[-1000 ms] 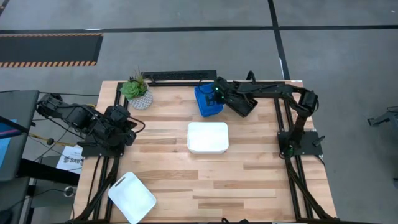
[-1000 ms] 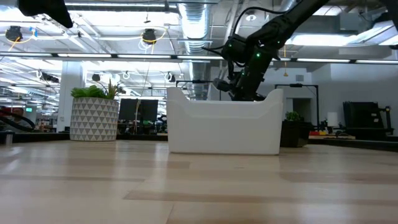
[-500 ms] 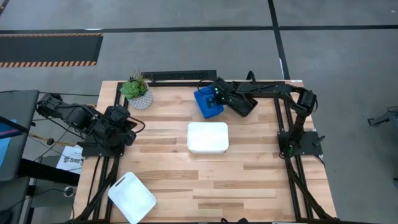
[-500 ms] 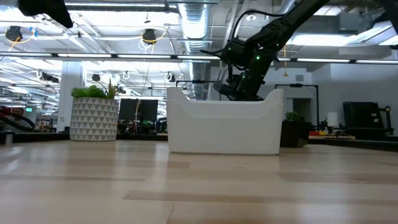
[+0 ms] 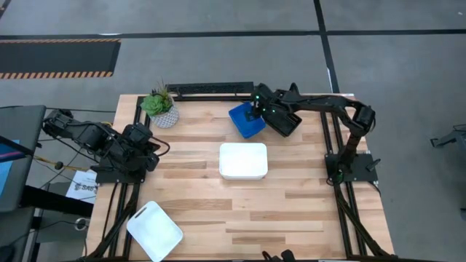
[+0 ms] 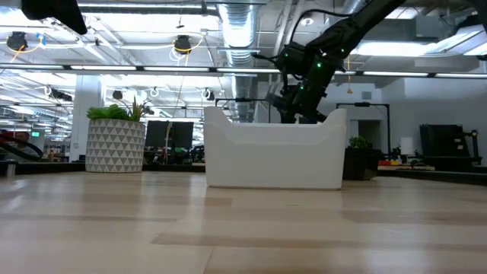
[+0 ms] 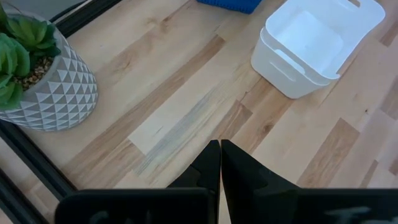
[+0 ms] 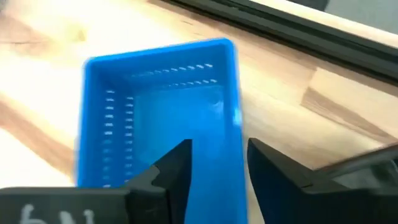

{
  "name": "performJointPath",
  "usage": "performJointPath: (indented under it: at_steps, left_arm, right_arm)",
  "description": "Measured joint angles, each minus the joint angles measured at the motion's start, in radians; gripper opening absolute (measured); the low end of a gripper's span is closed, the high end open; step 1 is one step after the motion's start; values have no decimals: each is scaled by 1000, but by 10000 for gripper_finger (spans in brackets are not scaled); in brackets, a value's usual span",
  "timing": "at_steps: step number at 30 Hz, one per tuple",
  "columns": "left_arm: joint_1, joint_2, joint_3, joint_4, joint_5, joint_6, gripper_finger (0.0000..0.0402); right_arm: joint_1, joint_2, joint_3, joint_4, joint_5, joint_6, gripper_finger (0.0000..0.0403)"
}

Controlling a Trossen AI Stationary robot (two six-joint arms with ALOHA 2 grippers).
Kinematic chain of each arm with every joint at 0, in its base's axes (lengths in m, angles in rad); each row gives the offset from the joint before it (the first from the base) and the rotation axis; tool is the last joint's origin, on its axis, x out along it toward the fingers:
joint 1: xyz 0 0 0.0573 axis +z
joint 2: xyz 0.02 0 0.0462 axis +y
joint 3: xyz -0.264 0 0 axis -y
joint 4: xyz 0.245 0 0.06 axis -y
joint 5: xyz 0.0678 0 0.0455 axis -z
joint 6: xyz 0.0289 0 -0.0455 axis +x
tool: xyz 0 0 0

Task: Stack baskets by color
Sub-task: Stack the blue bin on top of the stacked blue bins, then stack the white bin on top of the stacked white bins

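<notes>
A blue basket (image 5: 245, 121) sits skewed on the table near the far edge, right of the middle. My right gripper (image 8: 217, 146) is open over it. One finger stands inside the basket and the other outside its side wall (image 8: 235, 118). A white basket (image 5: 243, 161) rests on its base at the table's middle. Another white basket (image 5: 153, 230) lies at the near left corner. My left gripper (image 7: 220, 144) is shut on nothing and waits above the table's left side. My right gripper comes at the blue basket slanting down from the table's right. Its fingers (image 8: 177, 165) stand astride the side wall with a gap showing. I cannot tell whether either finger touches the wall. The basket rests on the table.
A green plant in a patterned white pot (image 5: 161, 108) stands at the far left. A black rail (image 5: 211, 89) runs along the far edge. Bare wood lies between the white baskets and along the near right.
My right gripper has opened and let go of the blue basket, drawing a little up and toward the table's far right. The blue basket has turned on the table and now sits more skewed than before.
</notes>
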Motion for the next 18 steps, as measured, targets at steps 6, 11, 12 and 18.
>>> performJointPath:
  at_steps: [6,11,12,18]
  left_arm:
    - [0,0,0,0,3,0,0]
    - [0,0,0,0,30,1,0]
    - [0,0,0,0,52,8,0]
    - [-13,0,-30,8,303,37,0]
  right_arm:
    - [12,-1,110,-161,-52,-77,180]
    - [71,-1,226,-376,-156,-146,173]
    - [91,-1,247,-424,-169,-157,172]
    - [261,-2,349,-694,-174,-179,172]
